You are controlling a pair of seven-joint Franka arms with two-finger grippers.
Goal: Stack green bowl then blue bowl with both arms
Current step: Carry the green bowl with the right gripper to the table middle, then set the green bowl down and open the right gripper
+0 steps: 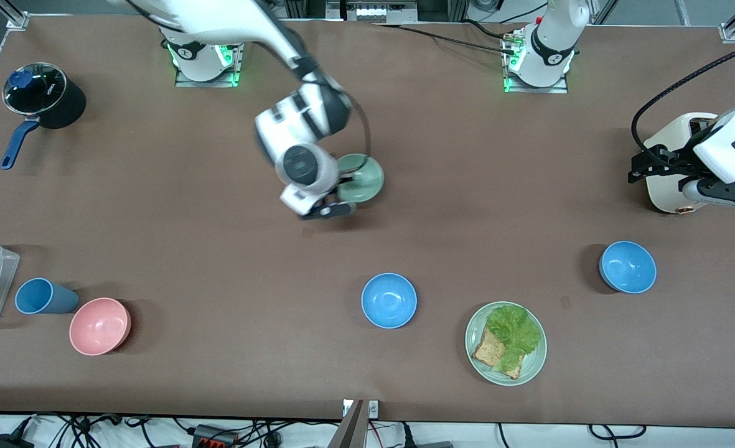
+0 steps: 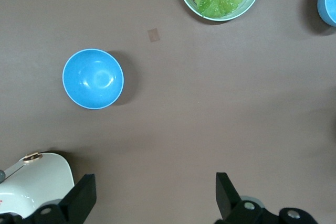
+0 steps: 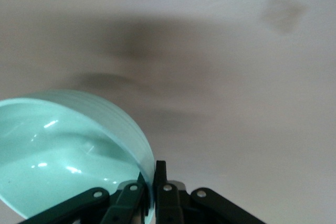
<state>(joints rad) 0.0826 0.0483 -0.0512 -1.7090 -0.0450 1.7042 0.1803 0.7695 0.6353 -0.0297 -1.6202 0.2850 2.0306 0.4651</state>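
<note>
The right gripper [image 1: 336, 208] is pinching the green bowl [image 1: 364, 179] by its rim, nothing is stacked yet, and the left gripper [image 2: 152, 195] is waiting spread wide near the blue bowl [image 2: 93, 78].

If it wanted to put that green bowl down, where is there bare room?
The right end effector holds the green bowl over a wide bare middle, between the pot and the toaster. It is crowded nearer the camera: cup, pink bowl, two blue bowls, plate.
</note>
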